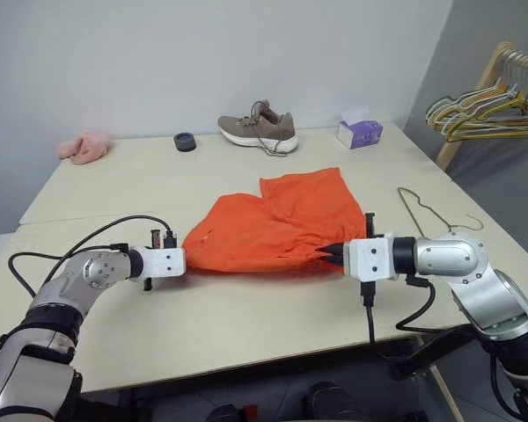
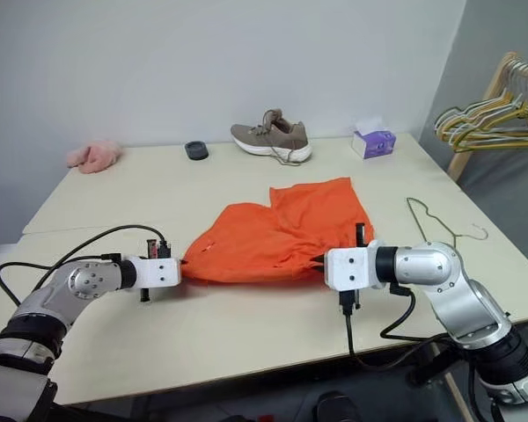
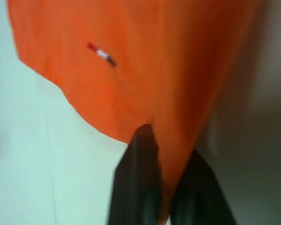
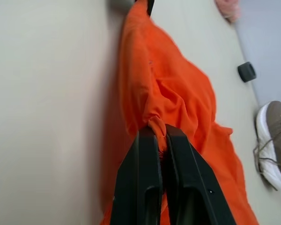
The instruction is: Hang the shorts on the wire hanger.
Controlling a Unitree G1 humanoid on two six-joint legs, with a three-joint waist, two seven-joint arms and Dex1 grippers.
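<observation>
the right wrist view shows the right gripper (image 4: pixel 161 136) pinching a fold of the shorts (image 1: pixel 273 224); the left wrist view shows the left gripper (image 3: pixel 166 154) closing on their other edge. the wire hanger (image 1: pixel 427 214) lies near the table (image 1: pixel 246 325) right edge, with bare tabletop along the front.

Bright orange thin-fabric shorts (image 1: pixel 273 224), rumpled and spread across the middle of the pale table, near edge bunched and stretched between the two grippers, one leg lying flat toward the far side. Thin olive-grey wire hanger (image 1: pixel 427 214), triangular with curved hook, flat on the table just right of the shorts, apart from them.
</observation>
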